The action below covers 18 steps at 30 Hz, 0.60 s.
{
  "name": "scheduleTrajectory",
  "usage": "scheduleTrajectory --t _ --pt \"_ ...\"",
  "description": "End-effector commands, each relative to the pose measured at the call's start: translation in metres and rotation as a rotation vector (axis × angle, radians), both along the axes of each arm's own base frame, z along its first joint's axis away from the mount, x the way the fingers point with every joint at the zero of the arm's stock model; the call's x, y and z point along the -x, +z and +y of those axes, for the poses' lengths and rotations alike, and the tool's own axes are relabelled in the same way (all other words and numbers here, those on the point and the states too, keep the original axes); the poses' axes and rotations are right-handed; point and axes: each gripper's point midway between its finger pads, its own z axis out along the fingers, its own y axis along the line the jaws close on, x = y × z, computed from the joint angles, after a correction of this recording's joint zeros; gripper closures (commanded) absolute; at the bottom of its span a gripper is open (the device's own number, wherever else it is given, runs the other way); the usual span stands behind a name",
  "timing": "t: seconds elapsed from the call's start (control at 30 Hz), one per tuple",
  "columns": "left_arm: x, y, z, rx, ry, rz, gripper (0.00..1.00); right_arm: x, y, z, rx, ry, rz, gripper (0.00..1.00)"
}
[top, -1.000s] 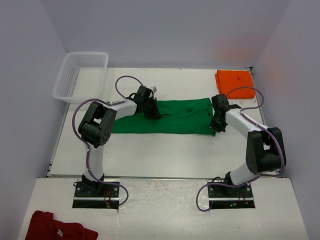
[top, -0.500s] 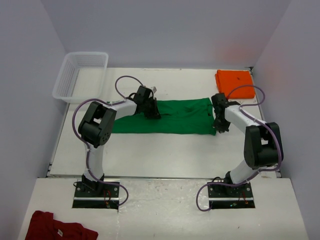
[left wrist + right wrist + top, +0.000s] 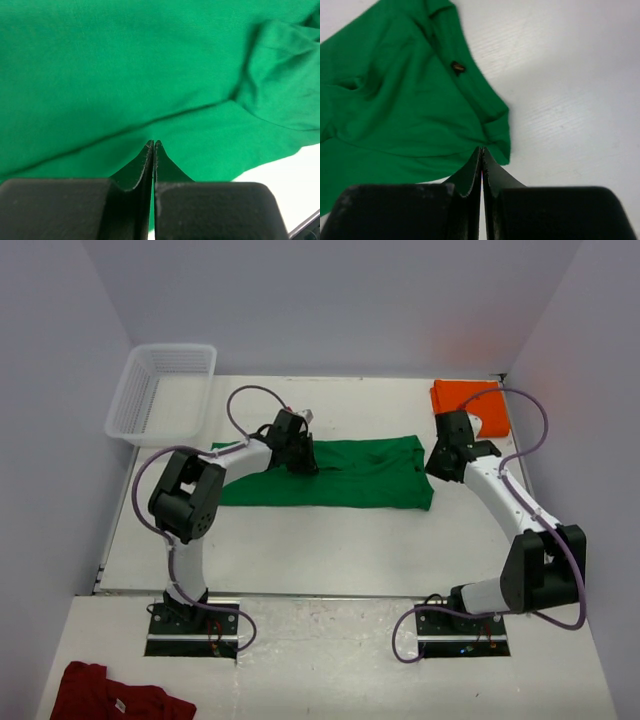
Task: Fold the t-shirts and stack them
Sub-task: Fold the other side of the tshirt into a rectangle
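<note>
The green t-shirt lies folded lengthwise into a long strip across the middle of the table, long side left to right. My left gripper is shut, its tips low over the cloth near the shirt's middle, and I see nothing pinched between them. My right gripper is also shut and empty. It hangs above the shirt's right corner, next to bare table. The orange t-shirt lies folded at the back right, partly behind the right arm and its cable.
A white mesh basket stands at the back left corner. A dark red garment with a white tag lies on the near shelf, left of the left arm's base. Walls close in the table on both sides.
My right arm has swung its elbow out to the right and drawn its gripper up and back from the shirt's right edge. The left gripper has hardly moved.
</note>
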Motion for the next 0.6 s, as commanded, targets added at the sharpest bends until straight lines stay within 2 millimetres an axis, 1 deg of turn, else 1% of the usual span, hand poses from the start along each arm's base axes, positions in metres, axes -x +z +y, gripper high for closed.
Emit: scheduleTrajectory --t 0.0,0.03,0.07,0.1,0.13,0.17,0.2,0.23,0.27,0.3,0.33,0.37,0.4,0.43,0.47,0.5,0.53,0.57 --pt "-0.016 0.065 0.003 -0.001 0.019 -0.184 1.0 -0.023 0.023 0.035 -0.108 0.144 -0.095 1.0" --pt "-0.017 0.072 0.004 -0.002 0.023 -0.197 1.0 -0.027 0.016 0.043 -0.128 0.166 -0.077 1.0" --pt "-0.02 0.076 0.006 -0.018 0.027 -0.209 1.0 -0.032 0.016 0.049 -0.149 0.188 -0.071 1.0" --pt "-0.024 0.083 0.006 -0.028 0.027 -0.211 1.0 -0.034 0.013 0.062 -0.192 0.234 -0.044 1.0" --pt "-0.026 0.085 0.006 -0.038 0.028 -0.21 1.0 -0.041 0.003 0.07 -0.2 0.249 -0.007 1.0" --pt "-0.027 0.079 0.004 -0.049 0.012 -0.194 1.0 -0.044 -0.001 0.079 -0.22 0.272 0.013 1.0" --pt "-0.032 0.084 0.0 -0.044 0.0 -0.198 1.0 -0.041 -0.007 0.089 -0.222 0.302 0.051 1.0" --pt "-0.03 0.085 -0.008 -0.015 -0.038 -0.188 1.0 -0.048 -0.011 0.098 -0.213 0.319 0.067 1.0" --pt "-0.029 0.076 -0.016 -0.003 -0.09 -0.176 1.0 -0.048 -0.012 0.104 -0.201 0.332 0.075 1.0" --pt "-0.033 0.083 -0.027 0.031 -0.138 -0.192 1.0 -0.046 -0.012 0.111 -0.192 0.344 0.079 1.0" --pt "-0.023 0.076 -0.044 0.086 -0.24 -0.165 1.0 -0.045 -0.01 0.117 -0.147 0.352 0.063 1.0" --pt "-0.024 0.084 -0.057 0.134 -0.289 -0.187 1.0 -0.043 -0.008 0.121 -0.14 0.36 0.054 1.0" --pt "-0.021 0.085 -0.065 0.175 -0.328 -0.195 1.0 -0.04 -0.007 0.125 -0.141 0.364 0.051 1.0" --pt "-0.015 0.088 -0.075 0.228 -0.373 -0.189 1.0 -0.036 -0.007 0.127 -0.139 0.374 0.055 1.0" --pt "-0.017 0.088 -0.082 0.259 -0.388 -0.199 1.0 -0.034 -0.003 0.128 -0.143 0.376 0.044 1.0" --pt "-0.013 0.091 -0.089 0.3 -0.424 -0.196 1.0 -0.028 -0.005 0.127 -0.14 0.377 0.056 1.0" --pt "-0.012 0.083 -0.095 0.314 -0.442 -0.177 1.0 -0.026 -0.003 0.124 -0.133 0.37 0.048 1.0" --pt "-0.014 0.088 -0.102 0.336 -0.463 -0.186 1.0 -0.024 0.006 0.122 -0.133 0.368 0.02 1.0"
